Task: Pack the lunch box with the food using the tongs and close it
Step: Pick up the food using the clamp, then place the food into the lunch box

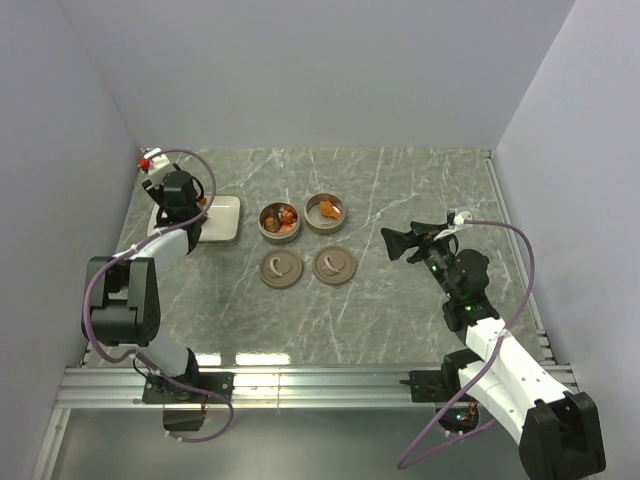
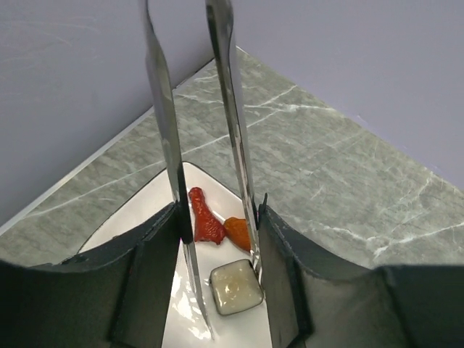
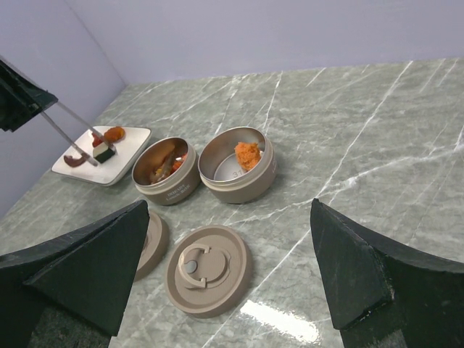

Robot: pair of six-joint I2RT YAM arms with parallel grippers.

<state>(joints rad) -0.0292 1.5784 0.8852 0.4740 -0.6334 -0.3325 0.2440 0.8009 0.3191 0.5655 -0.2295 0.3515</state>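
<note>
Two round tins stand open at mid-table, side by side with rims close together. Left tin (image 1: 279, 221) with red-brown and orange food (image 3: 165, 165) inside, right tin (image 1: 325, 212) with a single orange piece (image 3: 247, 154). Just near of them, left lid (image 1: 281, 268) and right lid (image 1: 334, 265), flat, handles up, a narrow strip of bare stone between lids and tins.

Far left, a white plate (image 1: 228, 222), its left edge close to the side wall (image 1: 60, 150) and to the table's left edge, so little room on that side. More food on the plate: a red piece (image 2: 205, 217) and an orange piece (image 2: 237, 232) close together, a white cube (image 2: 235, 286) just beside them.

Left gripper (image 2: 219, 214) above the plate, clamped on the tongs (image 2: 170, 145), its fingers (image 2: 145, 283) pressing the two blades from outside. Blades apart, tips down at the plate, white cube between them; contact with the cube not clear.

Right gripper (image 1: 390, 245) right of the tins and well apart from them, jaws spread wide. Bare table (image 1: 420, 190) under and around it, with broad open stone out to the right edge and back to the far wall. Along the near edge a metal rail (image 1: 330, 375), with a band of bare stone between it and the lids.
</note>
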